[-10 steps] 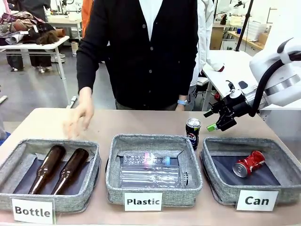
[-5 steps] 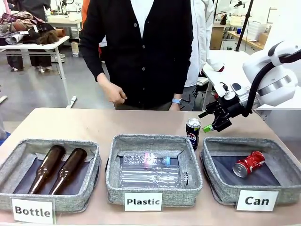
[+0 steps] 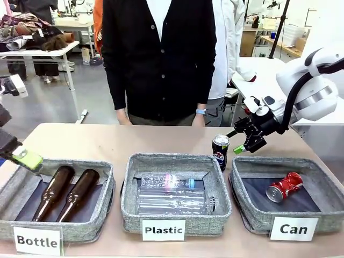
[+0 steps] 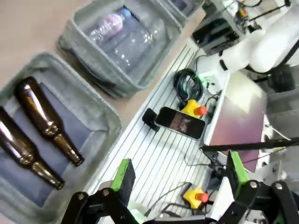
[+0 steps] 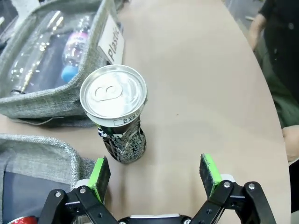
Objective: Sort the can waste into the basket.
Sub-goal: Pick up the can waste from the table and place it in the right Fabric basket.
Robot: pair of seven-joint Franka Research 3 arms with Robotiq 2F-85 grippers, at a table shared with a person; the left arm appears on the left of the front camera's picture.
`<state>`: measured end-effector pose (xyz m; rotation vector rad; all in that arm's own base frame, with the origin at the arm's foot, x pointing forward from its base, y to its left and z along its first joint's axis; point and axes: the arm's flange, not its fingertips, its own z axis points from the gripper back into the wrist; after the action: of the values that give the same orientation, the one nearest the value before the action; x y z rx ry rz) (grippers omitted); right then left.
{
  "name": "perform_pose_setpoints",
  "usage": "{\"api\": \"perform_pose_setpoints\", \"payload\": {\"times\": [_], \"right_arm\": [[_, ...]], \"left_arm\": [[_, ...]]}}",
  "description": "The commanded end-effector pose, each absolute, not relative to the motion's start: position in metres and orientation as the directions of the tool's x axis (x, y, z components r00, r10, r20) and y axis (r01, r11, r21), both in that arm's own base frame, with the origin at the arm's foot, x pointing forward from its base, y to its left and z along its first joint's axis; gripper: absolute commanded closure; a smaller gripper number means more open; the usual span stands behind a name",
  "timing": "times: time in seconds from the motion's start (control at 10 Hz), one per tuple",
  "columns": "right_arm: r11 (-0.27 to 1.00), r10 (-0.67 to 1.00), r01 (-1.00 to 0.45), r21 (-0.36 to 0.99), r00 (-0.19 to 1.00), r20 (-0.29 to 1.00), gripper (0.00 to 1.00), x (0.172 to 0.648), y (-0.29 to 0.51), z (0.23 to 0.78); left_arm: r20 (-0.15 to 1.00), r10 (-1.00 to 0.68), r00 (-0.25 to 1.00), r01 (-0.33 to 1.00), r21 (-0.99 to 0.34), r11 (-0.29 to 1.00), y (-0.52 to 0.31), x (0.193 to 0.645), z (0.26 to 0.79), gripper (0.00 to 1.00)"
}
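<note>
At the tabletop's left edge the left gripper (image 3: 24, 157) hangs over the far-left corner of the Bottle basket (image 3: 16, 188), one green pad (image 3: 27, 159) showing in the front view. In its own wrist view its jaws are spread wide with nothing between them (image 4: 177, 179). Two brown bottles (image 3: 67, 192) lie side by side in that basket, necks toward the near edge.

The Plastic basket (image 3: 131, 209) sits at the middle of the near edge and holds clear plastic bottles (image 3: 172, 200) lying flat.

Just behind that basket's far-right corner a dark can (image 3: 220, 151) stands upright on the bare tabletop, its silver top up. It is outside every basket, between the Plastic basket and the Can basket (image 3: 252, 220).

The right gripper (image 3: 243, 142) hovers just right of the dark can, fingers angled down. From its wrist view the jaws are released and wide (image 5: 154, 179), with the can (image 5: 117, 116) just ahead of the left pad (image 5: 99, 173) and not touched.

The Can basket lies at the near right corner. A red can (image 3: 284, 186) rests on its side on the dark lining, right of centre.

A person (image 3: 161, 59) stands at the far edge, arms down.
</note>
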<state>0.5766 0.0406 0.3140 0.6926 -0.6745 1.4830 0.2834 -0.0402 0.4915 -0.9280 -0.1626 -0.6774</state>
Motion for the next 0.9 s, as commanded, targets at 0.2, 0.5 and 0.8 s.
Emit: {"api": "perform_pose_setpoints", "payload": {"times": [0.2,0.5,0.8], "right_arm": [[-0.143,0.607,-0.99,0.0,-0.087,0.79,0.0,0.599,0.051,0.3],[-0.201,0.61,-0.98,0.011,-0.116,0.784,0.0,0.604,0.06,0.293],[-0.255,0.605,-0.966,0.036,-0.131,0.785,0.0,0.605,0.066,0.286]], "left_arm": [[0.435,-0.453,0.778,0.605,-0.712,0.356,-0.024,0.274,0.497,0.0],[0.358,-0.343,0.868,0.485,-0.755,0.44,-0.018,0.287,0.486,0.0],[0.393,-0.41,0.823,0.551,-0.728,0.408,-0.02,0.282,0.491,0.0]]}}
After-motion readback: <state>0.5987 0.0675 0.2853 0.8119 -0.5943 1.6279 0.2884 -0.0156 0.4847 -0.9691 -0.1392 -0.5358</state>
